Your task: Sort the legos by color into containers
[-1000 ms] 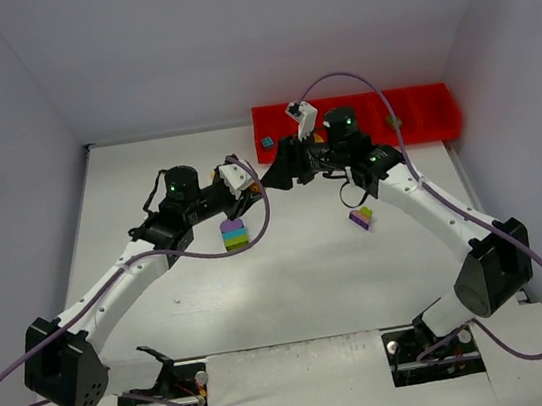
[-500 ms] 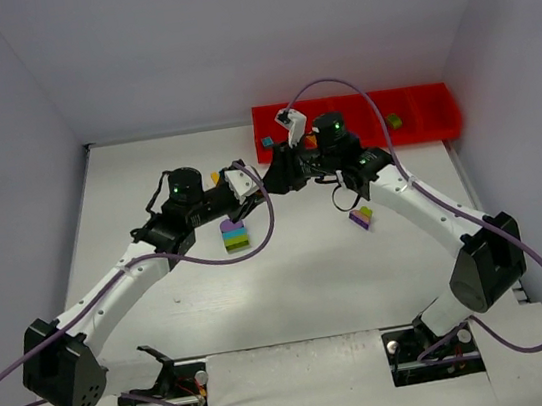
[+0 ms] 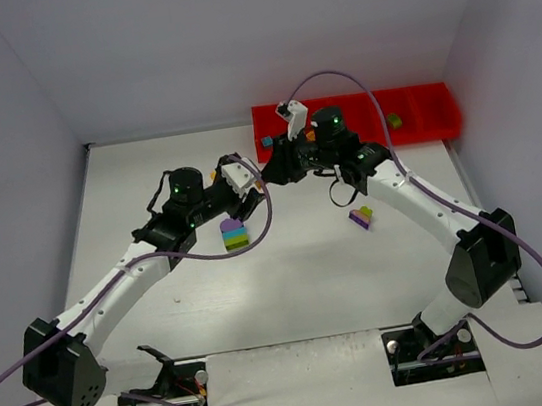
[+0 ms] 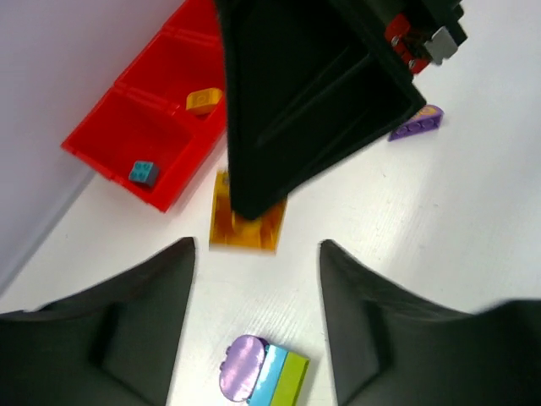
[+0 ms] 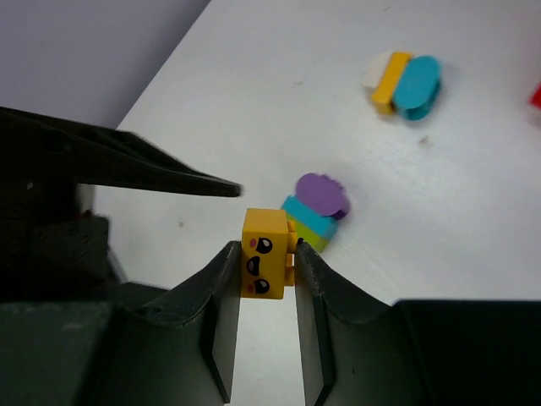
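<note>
One yellow face brick (image 5: 264, 258) is pinched in the narrow right gripper (image 5: 265, 251), above the table (image 3: 313, 288) by the red tray's (image 3: 422, 127) left end. Just left, the left gripper (image 4: 256, 254) stands parted and empty. A purple-teal-green stack (image 3: 235, 234) lies nearer.

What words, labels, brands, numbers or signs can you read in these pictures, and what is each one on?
None: no word, label, brand or number can be read in any view.
The only print is what looks like a small cartoon face, dark eyes and a mouth, on the yellow brick held in the right gripper; it is a picture, not text.
</note>
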Tool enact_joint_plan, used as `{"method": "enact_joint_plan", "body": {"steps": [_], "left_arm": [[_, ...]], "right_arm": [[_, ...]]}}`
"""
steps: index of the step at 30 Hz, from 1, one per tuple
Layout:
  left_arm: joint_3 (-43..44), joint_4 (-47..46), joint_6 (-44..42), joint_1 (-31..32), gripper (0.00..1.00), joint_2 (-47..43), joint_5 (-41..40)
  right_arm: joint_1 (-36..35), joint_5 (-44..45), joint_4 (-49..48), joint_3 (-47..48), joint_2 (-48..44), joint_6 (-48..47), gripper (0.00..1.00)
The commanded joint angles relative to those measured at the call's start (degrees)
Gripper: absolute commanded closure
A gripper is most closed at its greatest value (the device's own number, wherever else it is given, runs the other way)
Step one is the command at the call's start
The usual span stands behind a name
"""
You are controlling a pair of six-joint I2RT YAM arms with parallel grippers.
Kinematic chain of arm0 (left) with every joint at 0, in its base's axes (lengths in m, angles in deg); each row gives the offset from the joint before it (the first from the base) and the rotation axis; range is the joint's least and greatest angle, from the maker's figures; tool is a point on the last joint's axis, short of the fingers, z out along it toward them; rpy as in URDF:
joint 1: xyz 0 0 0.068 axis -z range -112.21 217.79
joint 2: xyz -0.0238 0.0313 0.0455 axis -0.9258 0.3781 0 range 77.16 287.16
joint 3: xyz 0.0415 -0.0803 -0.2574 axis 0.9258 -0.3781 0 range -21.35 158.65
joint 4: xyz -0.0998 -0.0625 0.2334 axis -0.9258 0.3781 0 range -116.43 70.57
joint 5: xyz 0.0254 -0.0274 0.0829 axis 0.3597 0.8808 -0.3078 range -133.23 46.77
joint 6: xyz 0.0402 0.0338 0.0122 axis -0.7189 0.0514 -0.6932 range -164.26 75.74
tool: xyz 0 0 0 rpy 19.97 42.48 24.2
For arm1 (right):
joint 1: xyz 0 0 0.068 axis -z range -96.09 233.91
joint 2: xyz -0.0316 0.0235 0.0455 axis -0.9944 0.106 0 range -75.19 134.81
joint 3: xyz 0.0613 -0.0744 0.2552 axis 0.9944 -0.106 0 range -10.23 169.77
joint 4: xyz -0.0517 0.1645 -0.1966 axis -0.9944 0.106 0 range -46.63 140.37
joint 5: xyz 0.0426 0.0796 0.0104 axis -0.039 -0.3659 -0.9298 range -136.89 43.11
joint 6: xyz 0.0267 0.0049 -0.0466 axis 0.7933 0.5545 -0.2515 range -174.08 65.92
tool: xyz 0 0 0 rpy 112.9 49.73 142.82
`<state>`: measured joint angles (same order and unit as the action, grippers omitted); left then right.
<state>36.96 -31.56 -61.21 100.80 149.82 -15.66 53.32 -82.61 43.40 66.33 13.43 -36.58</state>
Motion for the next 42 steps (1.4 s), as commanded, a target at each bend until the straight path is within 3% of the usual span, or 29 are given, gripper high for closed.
{"method": "enact_joint_plan", "body": {"steps": [1, 2, 3, 4, 13, 22, 26, 29, 31, 35, 42], "left_arm": [[1.1, -6.2, 7.0, -0.2, 0.43, -2.4, -7.6], [0.2, -8.2, 8.2, -0.2, 0.36, -3.6, -9.2], [-0.7, -9.1, 9.5, -0.2, 0.22, -4.1, -10.6], [-2.2, -10.1, 11.1, -0.2, 0.19, -4.7, -13.2], [-6.6, -5.0, 29.9, -0.3, 0.17, -12.6, -24.4], [-5.8, 13.0, 45.4, -0.3, 0.18, -15.6, -34.6], [-4.1, 18.6, 49.2, -0.3, 0.18, -14.0, -37.0], [-3.6, 20.6, 51.8, -0.2, 0.18, -12.1, -37.9], [-3.0, 21.4, 53.2, -0.1, 0.16, -10.4, -38.0], [0.3, 23.8, 55.0, -0.2, 0.14, -5.3, -38.0], [11.7, 37.1, 58.8, -0.1, 0.14, 7.8, -39.8]], "right_arm": [[3.5, 10.2, -3.1, 4.1, 0.7, -5.4, 1.0], [4.0, 12.4, -3.2, 4.3, 1.5, -7.3, 1.0], [4.7, 17.0, -3.2, 4.7, 2.1, -8.3, 1.0], [6.4, 18.9, -3.3, 5.2, 2.8, -9.1, 1.0], [15.0, 31.4, -10.1, 10.1, 14.4, -13.5, 1.0], [17.3, 34.1, -12.4, 23.8, 31.2, -15.3, 0.98], [17.3, 34.2, -12.5, 28.9, 37.2, -15.8, 0.82], [17.4, 33.9, -12.5, 31.7, 39.1, -16.2, 0.6], [17.5, 33.6, -12.4, 32.5, 39.0, -16.5, 0.52], [17.6, 33.4, -12.3, 31.6, 36.5, -17.1, 0.42], [17.5, 32.6, -12.2, 21.5, 25.5, -16.6, 0.41]]}}
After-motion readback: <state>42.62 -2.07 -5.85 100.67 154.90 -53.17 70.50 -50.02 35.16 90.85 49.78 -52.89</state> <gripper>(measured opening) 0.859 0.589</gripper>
